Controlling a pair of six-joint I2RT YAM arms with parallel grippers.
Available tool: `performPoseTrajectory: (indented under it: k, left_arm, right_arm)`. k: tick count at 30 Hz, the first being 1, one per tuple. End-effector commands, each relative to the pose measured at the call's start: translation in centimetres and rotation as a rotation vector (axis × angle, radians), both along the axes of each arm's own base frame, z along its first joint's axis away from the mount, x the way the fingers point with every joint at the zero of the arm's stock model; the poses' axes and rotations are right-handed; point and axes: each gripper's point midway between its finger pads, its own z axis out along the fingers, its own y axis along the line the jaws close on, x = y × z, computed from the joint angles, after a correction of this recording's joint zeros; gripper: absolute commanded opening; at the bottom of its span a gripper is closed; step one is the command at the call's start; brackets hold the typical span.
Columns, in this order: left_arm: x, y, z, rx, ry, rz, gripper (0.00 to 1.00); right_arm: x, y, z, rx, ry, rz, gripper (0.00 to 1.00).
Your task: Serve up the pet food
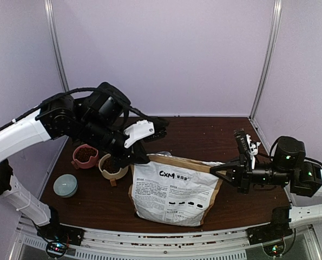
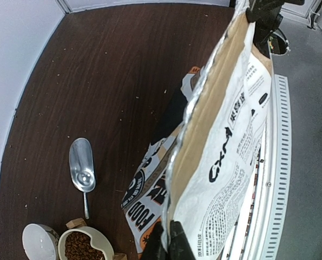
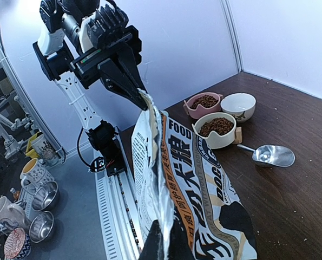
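Left hand and right hand tight on the bag's opposite top corners

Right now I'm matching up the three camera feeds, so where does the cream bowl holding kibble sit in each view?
Top external: the cream bowl is left of centre, just left of the paper bag.
Left wrist: bottom-left corner, below the metal scoop.
Right wrist: right of centre, between the scoop and the pink bowl.
Shared landmark: the paper bag, which shows in all three views.
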Motion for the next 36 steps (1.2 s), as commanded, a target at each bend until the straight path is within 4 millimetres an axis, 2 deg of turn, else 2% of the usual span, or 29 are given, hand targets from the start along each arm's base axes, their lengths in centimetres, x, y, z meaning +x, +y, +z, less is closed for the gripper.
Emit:
performPoseTrajectory:
  k: [1,3,5,6,7,14,15,16,17,19,21,24,26,29,32,36]
  left_arm:
    - [2.0,2.7,-0.1,0.056,-0.057,0.103,0.18]
    - [2.2,2.9,-0.1,0.055,-0.059,0.111,0.24]
    - [2.2,3.0,-0.1,0.055,-0.058,0.112,0.23]
    - [2.2,3.0,-0.1,0.056,-0.058,0.11,0.14]
    - [2.1,3.0,-0.1,0.055,-0.055,0.107,0.0]
    - [1.8,2.8,0.5,0.016,-0.052,0.09,0.0]
    - [1.7,2.5,0.8,-0.001,-0.046,0.086,0.09]
    - [1.5,2.3,1.0,-0.017,-0.035,0.08,0.24]
    - [1.2,2.0,1.3,-0.039,-0.023,0.074,0.36]
    - [0.8,1.5,2.3,-0.099,-0.011,0.063,0.53]
    - [0.6,1.4,3.8,-0.17,-0.023,0.061,0.65]
    - [0.0,1.8,6.9,-0.312,-0.019,0.046,0.74]
    - [-0.4,2.5,8.8,-0.406,-0.002,0.033,0.76]
    - [0.0,4.3,10.4,-0.501,0.006,0.058,0.79]
    - [1.7,6.9,10.5,-0.555,0.0,0.149,0.82]
    - [4.8,10.4,7.8,-0.537,-0.01,0.325,0.83]
  right_arm:
    - [0.3,-1.1,1.5,0.041,-0.037,-0.038,0.0]
    - [0.3,-1.1,1.5,0.039,-0.037,-0.04,0.0]
    - [0.3,-1.1,1.4,0.037,-0.036,-0.041,0.0]
    - [0.3,-1.1,1.4,0.035,-0.035,-0.04,0.0]
    - [0.3,-1.1,1.3,0.034,-0.035,-0.04,0.0]
    - [0.3,-1.3,1.4,0.027,-0.031,-0.046,0.0]
    - [0.3,-1.3,1.5,0.023,-0.03,-0.045,0.0]
    - [0.3,-1.4,1.5,0.015,-0.029,-0.046,0.02]
    - [0.4,-1.4,1.5,0.004,-0.027,-0.053,0.08]
    - [0.5,-1.5,1.5,-0.026,-0.02,-0.058,0.25]
    - [0.5,-1.5,1.6,-0.067,-0.006,-0.057,0.46]
    - [0.6,-1.4,1.7,-0.153,0.011,-0.055,0.63]
    - [0.6,-1.1,1.9,-0.207,0.021,-0.043,0.68]
    - [0.6,-0.2,2.1,-0.293,0.031,-0.015,0.72]
    - [0.6,1.4,2.5,-0.366,0.03,0.027,0.73]
    - [1.2,3.7,2.6,-0.458,0.026,0.067,0.73]
